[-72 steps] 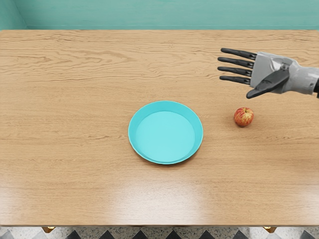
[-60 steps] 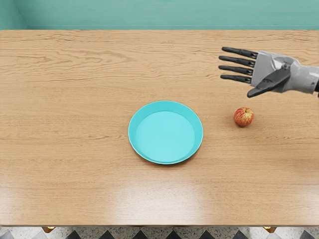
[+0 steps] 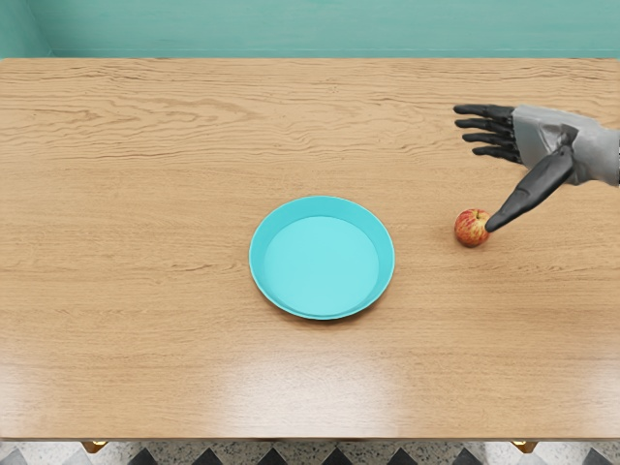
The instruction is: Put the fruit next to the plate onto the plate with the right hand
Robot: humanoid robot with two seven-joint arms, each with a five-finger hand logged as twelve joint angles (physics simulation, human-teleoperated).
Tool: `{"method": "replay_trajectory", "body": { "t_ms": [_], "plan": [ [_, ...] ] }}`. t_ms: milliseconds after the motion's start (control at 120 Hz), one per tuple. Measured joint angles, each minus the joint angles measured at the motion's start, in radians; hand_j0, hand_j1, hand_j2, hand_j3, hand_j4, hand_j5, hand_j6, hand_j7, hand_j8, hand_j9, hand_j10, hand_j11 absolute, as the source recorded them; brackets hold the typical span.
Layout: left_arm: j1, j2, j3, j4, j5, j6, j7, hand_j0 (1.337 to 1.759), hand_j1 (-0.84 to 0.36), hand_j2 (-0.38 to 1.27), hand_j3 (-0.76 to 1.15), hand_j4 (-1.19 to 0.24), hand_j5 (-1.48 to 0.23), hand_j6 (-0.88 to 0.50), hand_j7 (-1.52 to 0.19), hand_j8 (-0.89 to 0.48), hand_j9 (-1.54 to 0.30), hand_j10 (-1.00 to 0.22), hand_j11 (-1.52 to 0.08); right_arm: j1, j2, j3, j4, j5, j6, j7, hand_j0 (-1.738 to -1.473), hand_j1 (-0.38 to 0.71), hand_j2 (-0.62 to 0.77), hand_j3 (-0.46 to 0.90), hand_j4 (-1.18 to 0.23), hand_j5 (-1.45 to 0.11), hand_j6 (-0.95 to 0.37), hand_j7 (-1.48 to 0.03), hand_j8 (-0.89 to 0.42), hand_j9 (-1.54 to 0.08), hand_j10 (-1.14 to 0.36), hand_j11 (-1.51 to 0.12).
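Observation:
A small red-and-yellow apple (image 3: 471, 228) rests on the wooden table, a short way right of the turquoise plate (image 3: 270, 283). The plate holds nothing. My right hand (image 3: 489, 165) reaches in from the right edge, just above and behind the apple. It is open, with the four fingers (image 3: 480, 124) spread toward the left. The thumb points down and its tip overlaps the apple's right side in the view, without touching it. Nothing is grasped. The left arm is out of view.
The wooden table (image 3: 145, 174) fills the view, with its front edge near the bottom of the picture. A teal wall runs along the far edge.
The right hand has shifted right and lowered toward the apple. Its thumb has swung down until the tip overlaps the apple in the view. Apple and plate have not moved.

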Motion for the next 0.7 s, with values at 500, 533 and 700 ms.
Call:
{"method": "replay_trajectory", "body": {
  "t_ms": [500, 533, 700],
  "plan": [
    [0.0, 0.0, 0.0, 0.0, 0.0, 0.0, 0.0, 1.658, 0.05, 0.05, 0.0, -0.25, -0.32, -0.25, -0.32, -0.25, -0.32, -0.25, -0.32, 0.068, 0.23, -0.287, 0.069, -0.178, -0.712, -0.306, -1.658, -0.3, -0.01, 0.0, -0.05, -0.06, -0.05, -0.06, -0.05, -0.06, -0.05, -0.06],
    [0.0, 0.0, 0.0, 0.0, 0.0, 0.0, 0.0, 1.658, 0.05, 0.05, 0.0, -0.25, -0.32, -0.25, -0.32, -0.25, -0.32, -0.25, -0.32, 0.083, 0.245, -0.31, 0.069, -0.18, -0.726, -0.321, -1.658, -0.3, -0.01, 0.0, -0.05, -0.06, -0.05, -0.06, -0.05, -0.06, -0.05, -0.06],
    [0.0, 0.0, 0.0, 0.0, 0.0, 0.0, 0.0, 1.658, 0.05, 0.05, 0.0, -0.25, -0.32, -0.25, -0.32, -0.25, -0.32, -0.25, -0.32, 0.179, 0.319, -0.438, 0.068, -0.175, -0.756, -0.354, -1.658, -0.3, -0.01, 0.0, -0.05, -0.06, -0.05, -0.06, -0.05, -0.06, -0.05, -0.06]
  ]
}}
